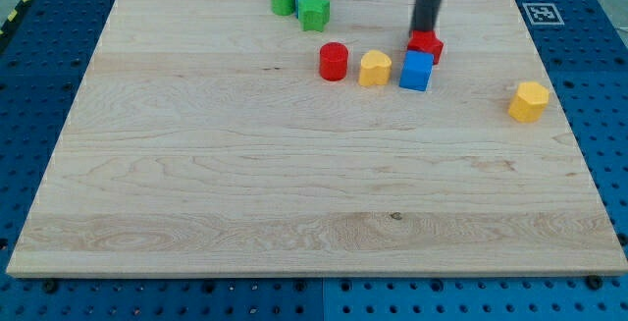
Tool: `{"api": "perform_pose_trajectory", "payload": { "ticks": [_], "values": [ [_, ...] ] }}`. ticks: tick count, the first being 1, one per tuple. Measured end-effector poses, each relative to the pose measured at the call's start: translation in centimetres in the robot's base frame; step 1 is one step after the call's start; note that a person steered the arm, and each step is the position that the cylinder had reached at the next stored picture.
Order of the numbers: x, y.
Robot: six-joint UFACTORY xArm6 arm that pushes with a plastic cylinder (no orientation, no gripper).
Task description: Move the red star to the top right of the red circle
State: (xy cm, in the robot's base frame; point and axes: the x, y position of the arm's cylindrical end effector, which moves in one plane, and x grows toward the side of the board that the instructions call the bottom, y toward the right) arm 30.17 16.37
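Yellow block and blue cube between red star and red circle

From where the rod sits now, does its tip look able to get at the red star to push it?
Probably yes. My tip is at the red star's top edge, with nothing between them. The blue cube sits against the star's lower side, so a push toward the view's bottom would likely drag it along.

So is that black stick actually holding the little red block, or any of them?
Nothing is held. My tip has no grip; it only pushes, and it sits at the top edge of the red star, right against it as far as the picture shows.
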Motion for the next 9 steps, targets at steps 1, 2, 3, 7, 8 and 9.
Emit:
{"api": "perform_pose_trajectory", "payload": {
  "ticks": [1,2,3,7,8,9],
  "values": [
    [0.0,5.0],
    [1.2,6.8],
    [3.3,6.1],
    [3.8,-8.2],
    [3.8,-8.1],
    [3.8,-3.2]
  ]
}}
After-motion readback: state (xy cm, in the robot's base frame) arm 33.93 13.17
